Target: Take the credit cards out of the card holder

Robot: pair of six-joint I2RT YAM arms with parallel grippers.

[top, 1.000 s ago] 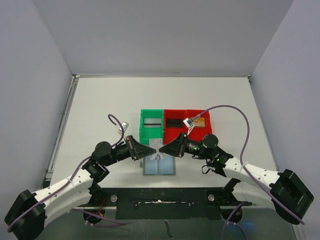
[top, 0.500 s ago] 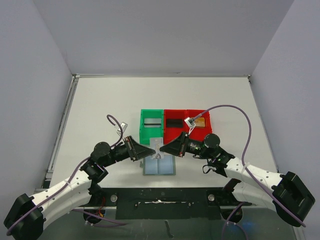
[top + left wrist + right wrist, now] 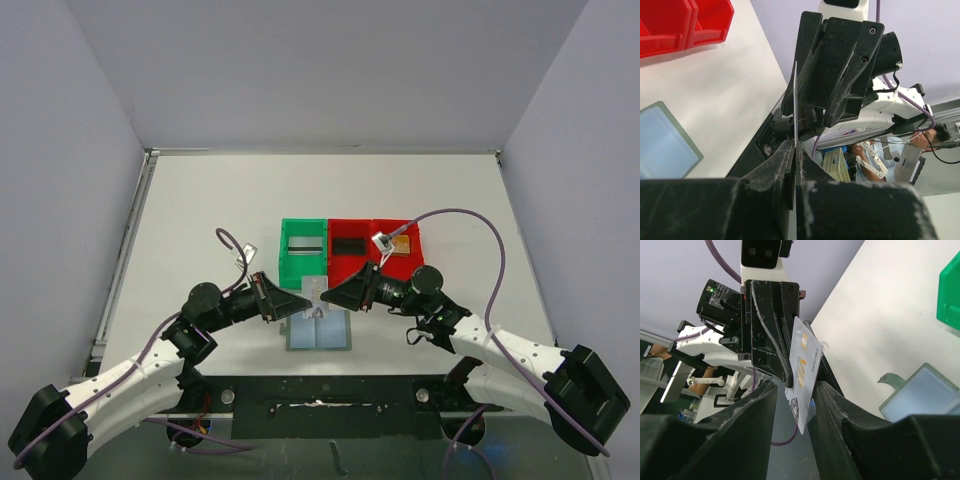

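Credit card clamped in your left claw, held in the air over the card holder.
Your right claw faces the left one, jaws apart, one finger on each side of the card's free end. Beneath both, the card holder lies open on the counter, just beside the near wall of the green bin, with red bins to its right.

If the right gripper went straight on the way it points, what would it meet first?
The card, pinched in the shut left gripper; it stands between the open fingers of the right gripper. Right behind it are the left gripper's fingers, though how close is unclear.
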